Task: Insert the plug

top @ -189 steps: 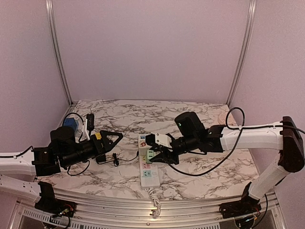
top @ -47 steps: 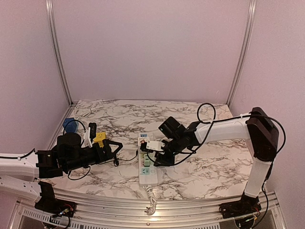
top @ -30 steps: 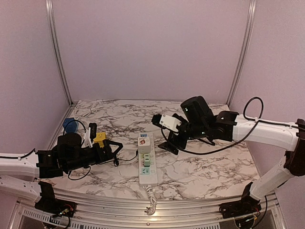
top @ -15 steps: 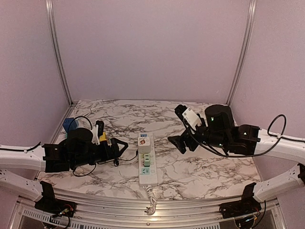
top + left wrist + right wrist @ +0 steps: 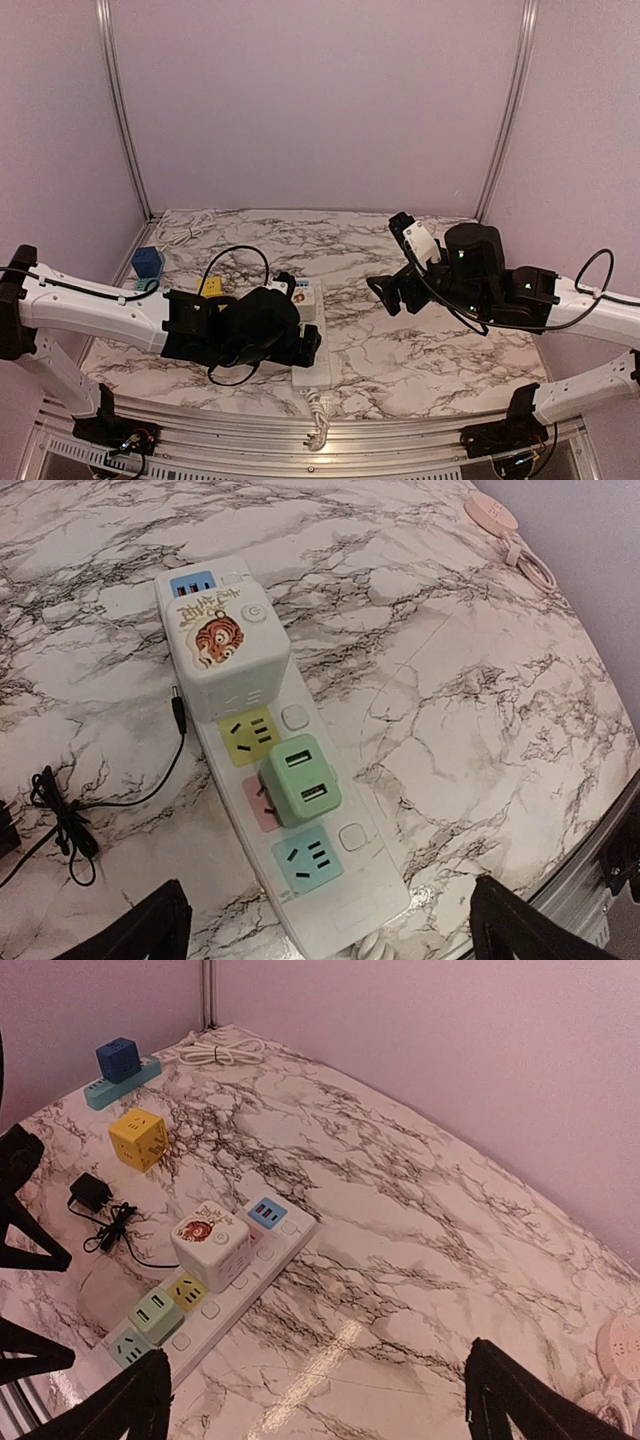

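The plug, a white cube adapter with a tiger picture (image 5: 229,657), sits plugged into the far end of the white power strip (image 5: 352,878). A green USB plug (image 5: 301,790) sits in the pink socket, between a free yellow socket and a free blue one. My left gripper (image 5: 330,940) hovers open above the strip's near end, holding nothing; the top view shows the left gripper (image 5: 308,345) covering the middle of the strip (image 5: 314,376). My right gripper (image 5: 388,258) hangs open and empty to the right, well clear of the cube (image 5: 208,1240) and strip (image 5: 262,1250).
A yellow cube (image 5: 138,1138), a black adapter with coiled cable (image 5: 90,1195) and a blue cube on a teal strip (image 5: 118,1060) lie left of the strip. A white cable (image 5: 220,1052) lies at the back wall. A round pink charger (image 5: 490,510) lies far right.
My left arm has swung right and now hovers over the power strip. My right gripper, open, has drawn back up and to the right, away from the white cube left on the strip.
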`<state>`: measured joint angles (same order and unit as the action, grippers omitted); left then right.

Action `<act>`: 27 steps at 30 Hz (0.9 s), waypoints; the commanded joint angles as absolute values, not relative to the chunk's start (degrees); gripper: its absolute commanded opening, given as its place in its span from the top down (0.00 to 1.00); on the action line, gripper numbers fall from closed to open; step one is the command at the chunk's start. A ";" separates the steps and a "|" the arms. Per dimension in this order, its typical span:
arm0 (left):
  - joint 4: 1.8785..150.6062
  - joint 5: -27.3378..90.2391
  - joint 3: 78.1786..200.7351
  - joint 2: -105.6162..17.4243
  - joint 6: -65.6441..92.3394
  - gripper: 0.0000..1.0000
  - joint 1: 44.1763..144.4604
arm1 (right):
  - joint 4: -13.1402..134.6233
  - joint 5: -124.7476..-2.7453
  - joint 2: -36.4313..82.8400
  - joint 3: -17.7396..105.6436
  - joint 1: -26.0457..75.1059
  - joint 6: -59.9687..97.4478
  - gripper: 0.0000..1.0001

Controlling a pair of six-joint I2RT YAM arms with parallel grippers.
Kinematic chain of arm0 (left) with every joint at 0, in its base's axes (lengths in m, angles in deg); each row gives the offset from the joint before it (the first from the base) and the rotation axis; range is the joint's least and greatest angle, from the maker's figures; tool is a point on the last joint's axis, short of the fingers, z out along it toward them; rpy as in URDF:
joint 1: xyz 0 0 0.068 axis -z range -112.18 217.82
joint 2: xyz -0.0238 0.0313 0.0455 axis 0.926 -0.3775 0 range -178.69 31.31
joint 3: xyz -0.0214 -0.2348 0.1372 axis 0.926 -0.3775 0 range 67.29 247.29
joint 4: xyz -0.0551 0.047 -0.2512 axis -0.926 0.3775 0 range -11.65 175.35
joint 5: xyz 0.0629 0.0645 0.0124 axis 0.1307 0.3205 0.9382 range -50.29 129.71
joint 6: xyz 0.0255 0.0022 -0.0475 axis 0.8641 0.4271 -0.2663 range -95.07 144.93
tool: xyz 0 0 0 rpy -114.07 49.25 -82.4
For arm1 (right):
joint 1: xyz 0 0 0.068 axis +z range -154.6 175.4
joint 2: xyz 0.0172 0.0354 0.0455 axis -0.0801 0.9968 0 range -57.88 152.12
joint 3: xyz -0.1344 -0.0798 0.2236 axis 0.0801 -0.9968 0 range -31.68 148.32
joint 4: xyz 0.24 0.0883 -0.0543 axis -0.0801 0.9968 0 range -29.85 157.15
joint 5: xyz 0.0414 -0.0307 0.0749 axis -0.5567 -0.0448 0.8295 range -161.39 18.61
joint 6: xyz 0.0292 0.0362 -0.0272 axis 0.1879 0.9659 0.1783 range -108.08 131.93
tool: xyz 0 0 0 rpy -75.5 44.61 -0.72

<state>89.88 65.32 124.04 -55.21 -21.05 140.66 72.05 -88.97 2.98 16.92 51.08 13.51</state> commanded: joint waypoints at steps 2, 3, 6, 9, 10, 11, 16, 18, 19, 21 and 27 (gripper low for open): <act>103.21 70.47 132.72 -64.14 -18.57 0.01 144.87 | 74.03 -91.16 2.91 18.82 51.15 13.89 0.02; 104.91 70.56 134.12 -66.16 -18.96 0.01 145.38 | 73.97 -91.10 2.83 18.91 51.21 13.71 0.02; 104.44 68.71 135.26 -68.34 -20.28 0.01 145.95 | 73.64 -90.78 2.85 19.07 51.14 13.42 0.02; 102.15 66.42 134.27 -69.14 -22.13 0.01 145.95 | 73.59 -89.95 2.95 19.35 51.21 13.35 0.03; 102.09 66.01 134.38 -69.82 -22.68 0.01 145.94 | 73.59 -89.48 2.82 19.38 51.21 13.44 0.03; 102.23 65.92 134.57 -70.47 -23.11 0.01 145.95 | 73.47 -88.77 2.78 19.38 51.21 13.50 0.03; 100.58 64.00 135.45 -74.12 -24.11 0.01 145.71 | 72.68 -87.07 2.27 18.74 51.17 13.91 0.03; 100.04 63.12 136.34 -76.00 -24.12 0.01 145.29 | 72.33 -86.63 1.88 18.35 51.17 14.01 0.03; 99.91 62.45 136.85 -76.87 -24.12 0.01 145.05 | 72.22 -86.44 1.70 18.31 51.21 14.10 0.04; 99.52 61.30 137.67 -78.54 -24.13 0.01 144.55 | 72.23 -86.00 1.35 18.28 51.17 14.12 0.04; 98.31 60.06 138.32 -80.59 -24.73 0.01 143.30 | 72.56 -85.96 -0.31 17.76 51.19 13.60 0.04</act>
<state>99.19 61.60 136.69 -78.95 -23.98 144.22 72.75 -86.52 1.41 17.05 51.08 13.47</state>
